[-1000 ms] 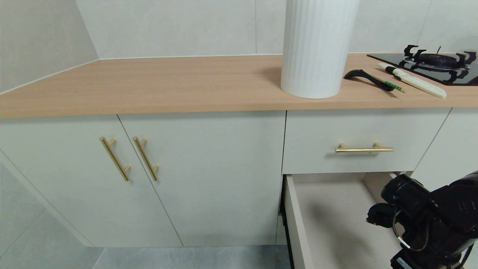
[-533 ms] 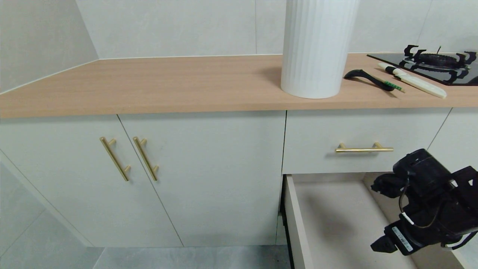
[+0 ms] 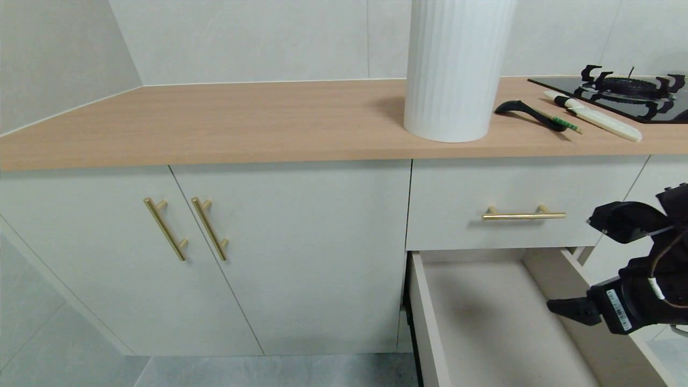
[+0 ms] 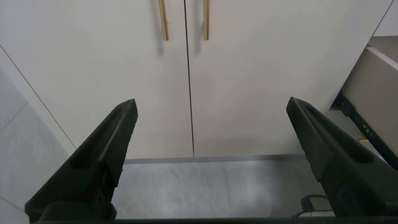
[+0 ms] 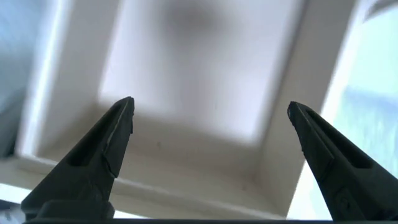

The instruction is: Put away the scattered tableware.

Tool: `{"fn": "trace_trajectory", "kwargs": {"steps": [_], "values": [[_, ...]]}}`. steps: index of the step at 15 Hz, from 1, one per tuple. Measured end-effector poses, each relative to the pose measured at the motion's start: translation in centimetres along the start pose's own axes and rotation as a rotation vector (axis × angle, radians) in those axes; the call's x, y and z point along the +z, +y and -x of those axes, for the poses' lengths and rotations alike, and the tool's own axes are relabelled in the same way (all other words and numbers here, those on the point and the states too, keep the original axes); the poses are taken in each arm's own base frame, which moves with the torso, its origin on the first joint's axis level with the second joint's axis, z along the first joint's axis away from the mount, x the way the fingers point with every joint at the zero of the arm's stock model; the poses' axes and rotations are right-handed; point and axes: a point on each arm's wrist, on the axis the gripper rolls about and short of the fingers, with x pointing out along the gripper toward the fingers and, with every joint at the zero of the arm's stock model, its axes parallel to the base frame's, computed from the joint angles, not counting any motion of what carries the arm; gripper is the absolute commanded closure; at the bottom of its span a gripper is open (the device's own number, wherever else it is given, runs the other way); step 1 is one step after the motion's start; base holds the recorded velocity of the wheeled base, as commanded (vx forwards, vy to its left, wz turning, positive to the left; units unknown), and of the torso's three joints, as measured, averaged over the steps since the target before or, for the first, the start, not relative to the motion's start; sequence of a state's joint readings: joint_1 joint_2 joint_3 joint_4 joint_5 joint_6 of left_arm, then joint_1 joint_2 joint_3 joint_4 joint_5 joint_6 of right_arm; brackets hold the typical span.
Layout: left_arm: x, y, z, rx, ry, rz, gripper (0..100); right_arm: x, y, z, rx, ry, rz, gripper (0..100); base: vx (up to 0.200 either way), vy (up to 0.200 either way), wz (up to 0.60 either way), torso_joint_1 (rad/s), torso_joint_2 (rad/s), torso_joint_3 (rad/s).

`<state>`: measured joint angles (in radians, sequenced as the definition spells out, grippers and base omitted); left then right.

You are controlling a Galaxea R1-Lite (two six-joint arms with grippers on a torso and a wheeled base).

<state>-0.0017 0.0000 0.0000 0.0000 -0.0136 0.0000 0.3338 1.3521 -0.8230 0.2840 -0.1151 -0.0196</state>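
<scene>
**Over the open drawer: right tool spread, tableware up on the counter**

On the light wooden counter (image 3: 242, 121), right of a tall white ribbed cylinder (image 3: 454, 70), three pieces of tableware are laid close together. A black plastic spoon (image 3: 529, 114) is set with its bowl toward the cylinder, and its handle is run rightward and toward the front edge. A thin chopstick with green bands (image 3: 565, 123) is laid along nearly the same line, at the spoon's handle. A white knife with a dark collar (image 3: 596, 122) is placed just beside them. Its long axis is slanted the same way, and its far end is beside the black glass hob (image 3: 618, 92). Below, the pale lower drawer (image 3: 484, 317) is pulled out beneath a shut drawer with a brass bar handle (image 3: 524, 215). The right tool (image 3: 571, 263) is held over the open drawer's right side, spread wide and empty. The left tool (image 4: 209, 104) is likewise spread, faced toward the pale double cabinet doors (image 4: 186, 74).
</scene>
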Motion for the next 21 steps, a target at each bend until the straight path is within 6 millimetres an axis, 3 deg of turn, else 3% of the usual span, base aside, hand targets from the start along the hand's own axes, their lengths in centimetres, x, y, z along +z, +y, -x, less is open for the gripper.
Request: {"fn": "trace_trajectory", "kwargs": {"steps": [3,7,16,21], "values": [[0.0,0.0,0.0,0.000,-0.001,0.000,0,-0.1,-0.2,1.7,-0.001,-0.073,-0.007,0,0.000,0.000,0.00,0.072,-0.24,-0.259],[0.0,0.0,0.0,0.000,-0.002,0.000,0,-0.2,-0.2,2.3,-0.001,-0.100,-0.011,0,0.000,0.000,0.00,0.174,-0.51,-0.295],[0.0,0.0,0.0,0.000,-0.002,0.000,0,0.2,-0.5,2.5,-0.013,-0.147,-0.027,0,0.000,0.000,0.00,0.185,-0.46,-0.275],[0.0,0.0,0.0,0.000,-0.001,0.000,0,1.3,-0.6,2.5,-0.017,-0.247,-0.036,0,0.000,0.000,0.00,0.035,-0.08,-0.041]]}}
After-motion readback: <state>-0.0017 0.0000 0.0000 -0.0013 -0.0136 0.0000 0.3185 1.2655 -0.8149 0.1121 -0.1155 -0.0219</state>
